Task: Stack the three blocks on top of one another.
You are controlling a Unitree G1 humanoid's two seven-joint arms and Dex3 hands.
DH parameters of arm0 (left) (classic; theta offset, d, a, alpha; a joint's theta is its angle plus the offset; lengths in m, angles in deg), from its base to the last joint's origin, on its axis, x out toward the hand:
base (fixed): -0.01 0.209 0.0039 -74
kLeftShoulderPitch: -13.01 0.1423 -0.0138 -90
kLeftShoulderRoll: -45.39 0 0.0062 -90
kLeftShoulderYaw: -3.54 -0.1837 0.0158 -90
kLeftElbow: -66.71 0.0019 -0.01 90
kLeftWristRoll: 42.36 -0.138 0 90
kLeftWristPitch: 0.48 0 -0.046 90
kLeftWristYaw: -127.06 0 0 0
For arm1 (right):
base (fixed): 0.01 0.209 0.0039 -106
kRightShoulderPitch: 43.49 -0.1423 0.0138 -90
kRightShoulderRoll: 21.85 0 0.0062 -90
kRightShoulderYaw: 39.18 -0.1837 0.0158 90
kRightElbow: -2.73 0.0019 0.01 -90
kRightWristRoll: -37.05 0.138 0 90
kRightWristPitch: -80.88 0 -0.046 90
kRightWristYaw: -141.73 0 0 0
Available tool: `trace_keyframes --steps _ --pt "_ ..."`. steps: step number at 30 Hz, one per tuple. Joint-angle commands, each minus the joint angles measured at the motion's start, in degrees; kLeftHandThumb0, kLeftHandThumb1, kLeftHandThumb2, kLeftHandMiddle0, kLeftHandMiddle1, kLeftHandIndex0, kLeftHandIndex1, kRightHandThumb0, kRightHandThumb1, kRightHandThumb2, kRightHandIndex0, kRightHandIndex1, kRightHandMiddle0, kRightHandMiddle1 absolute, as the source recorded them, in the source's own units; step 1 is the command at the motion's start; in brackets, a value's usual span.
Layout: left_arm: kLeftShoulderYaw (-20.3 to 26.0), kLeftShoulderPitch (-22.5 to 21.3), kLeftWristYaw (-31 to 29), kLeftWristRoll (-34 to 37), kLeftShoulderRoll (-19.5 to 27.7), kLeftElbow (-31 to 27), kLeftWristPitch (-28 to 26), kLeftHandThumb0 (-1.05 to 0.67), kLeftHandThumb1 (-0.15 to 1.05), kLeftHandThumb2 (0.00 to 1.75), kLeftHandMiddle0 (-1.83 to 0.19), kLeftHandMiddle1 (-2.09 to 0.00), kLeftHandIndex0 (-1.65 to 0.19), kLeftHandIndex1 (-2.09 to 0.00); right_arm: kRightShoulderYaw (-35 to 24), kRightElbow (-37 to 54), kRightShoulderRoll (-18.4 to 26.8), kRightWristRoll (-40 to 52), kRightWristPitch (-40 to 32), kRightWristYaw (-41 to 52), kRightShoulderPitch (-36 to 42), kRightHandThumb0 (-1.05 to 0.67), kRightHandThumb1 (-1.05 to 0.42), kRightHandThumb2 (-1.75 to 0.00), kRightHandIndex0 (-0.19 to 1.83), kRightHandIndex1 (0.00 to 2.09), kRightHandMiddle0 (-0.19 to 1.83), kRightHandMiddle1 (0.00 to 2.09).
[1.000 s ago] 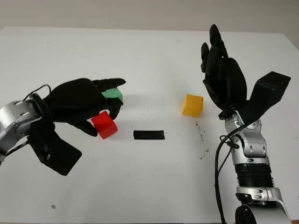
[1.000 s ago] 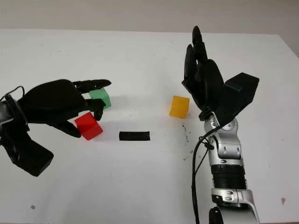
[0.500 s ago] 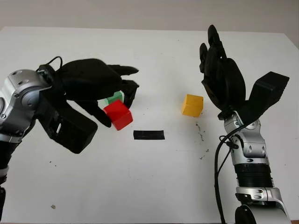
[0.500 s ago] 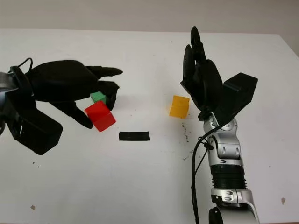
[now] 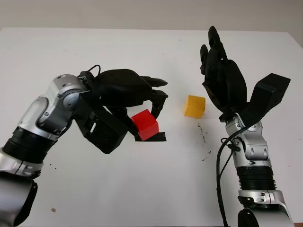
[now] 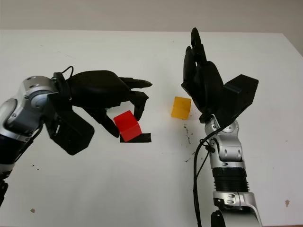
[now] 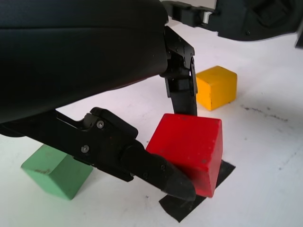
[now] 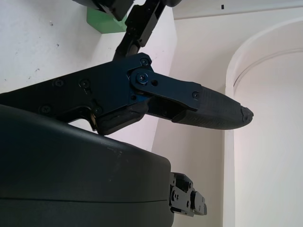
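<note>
Red block (image 5: 144,125) carried, no stack built yet.
Left hand (image 5: 128,92) grips the red block, fingers pinching its sides, just above the black tape mark (image 5: 160,137). Yellow block (image 5: 195,106) and green block (image 7: 59,171) sit alone on the white table (image 5: 142,189), well apart. Right hand (image 5: 222,78) is open, raised beside the yellow block. All stacking is left.

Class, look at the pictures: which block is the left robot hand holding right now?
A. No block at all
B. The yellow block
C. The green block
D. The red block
D: the left robot hand has its fingers closed around the red block, above the black tape strip.
</note>
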Motion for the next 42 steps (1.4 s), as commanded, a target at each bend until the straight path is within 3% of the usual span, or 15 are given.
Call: trace_keyframes --steps 1,14,29,42 --pt "-1.21 -1.79 1.68 -1.69 -0.38 0.71 2.1 -0.48 0.95 0.05 -0.07 -0.06 -0.39 -1.48 -0.15 1.2 -0.01 -0.18 0.8 -0.24 0.58 -0.8 -1.05 -0.74 -0.19 0.0 -0.19 0.0" --pt "-5.49 -5.82 14.18 -14.64 0.68 10.08 17.73 -0.52 0.91 0.06 -0.1 -0.06 -0.47 -1.27 -0.21 1.19 -0.05 -0.32 1.31 -1.16 0.6 -0.79 -1.05 -0.72 -0.19 0.0 -0.19 0.0" --pt "-7.92 -9.61 21.81 -19.81 -0.34 15.45 23.14 -0.49 0.93 0.05 -0.09 -0.05 -0.42 -1.32 -0.28 1.95 0.05 -0.59 0.72 -1.97 0.92 -0.79 -1.05 -0.71 -0.19 0.0 -0.19 0.0" --pt "-8.91 -9.8 25.09 -21.2 -0.7 16.42 23.72 -0.49 0.93 0.05 -0.01 -0.03 -0.35 -1.34 -0.3 1.39 0.08 -0.61 1.87 -1.58 1.3 -0.79 -1.05 -0.72 -0.19 0.0 -0.19 0.0"
